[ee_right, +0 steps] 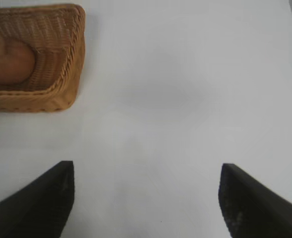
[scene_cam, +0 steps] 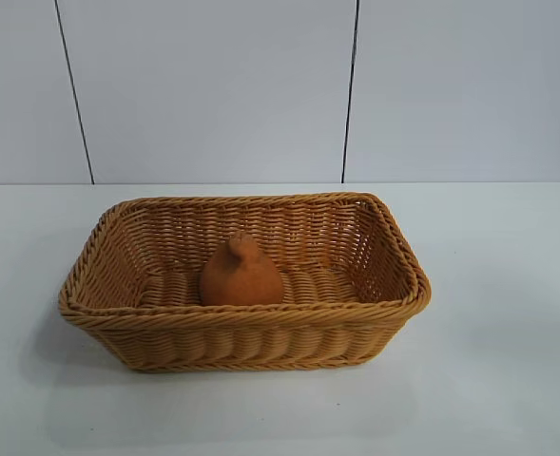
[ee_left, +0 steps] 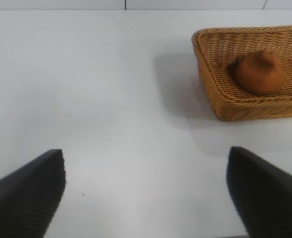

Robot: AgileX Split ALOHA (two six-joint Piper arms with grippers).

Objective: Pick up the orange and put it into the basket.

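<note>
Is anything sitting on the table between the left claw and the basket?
No. The left wrist view shows only bare white table between the open left gripper and the basket.

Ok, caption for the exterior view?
Orange sitting inside the basket on the white table; neither arm in shot.

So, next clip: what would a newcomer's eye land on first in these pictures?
The wicker basket in the middle of the white table, with the lumpy orange sitting upright on its floor, peaked top up. After that, the two open grippers: the left gripper and the right gripper each hang over bare table, well away from the basket and holding nothing.
</note>
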